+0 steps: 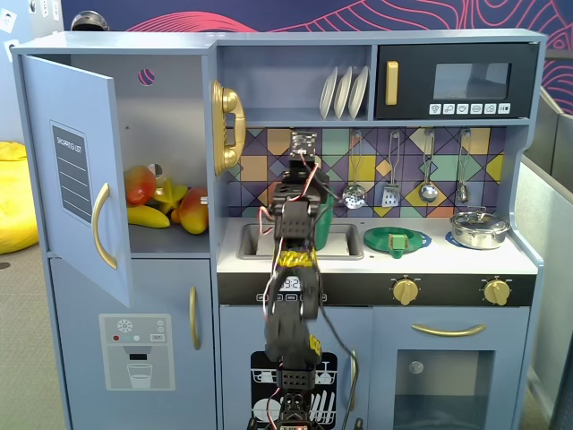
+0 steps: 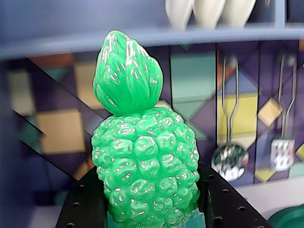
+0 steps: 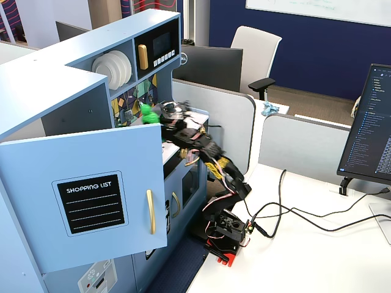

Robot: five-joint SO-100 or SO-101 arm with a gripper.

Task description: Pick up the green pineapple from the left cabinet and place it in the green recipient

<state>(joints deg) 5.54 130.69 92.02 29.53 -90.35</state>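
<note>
The green pineapple (image 2: 145, 166) fills the wrist view, upright with its leafy tuft on top, clamped between my two black jaws. My gripper (image 2: 149, 204) is shut on it. In a fixed view the gripper (image 1: 303, 148) is raised in front of the tiled back wall, above the sink, and the arm hides the pineapple. In the other fixed view the pineapple (image 3: 146, 113) shows at the gripper (image 3: 157, 115). The green recipient (image 1: 326, 213) stands by the sink, mostly hidden behind the arm, below the gripper. The left cabinet (image 1: 170, 125) stands open, its door (image 1: 76, 179) swung out.
A banana (image 1: 148, 217) and other toy fruit (image 1: 139, 185) lie in the cabinet. A flat green dish (image 1: 397, 240) and a steel pot (image 1: 479, 229) sit on the counter. Utensils (image 1: 428, 170) hang on the back wall. A shelf with plates (image 1: 345, 92) is above the gripper.
</note>
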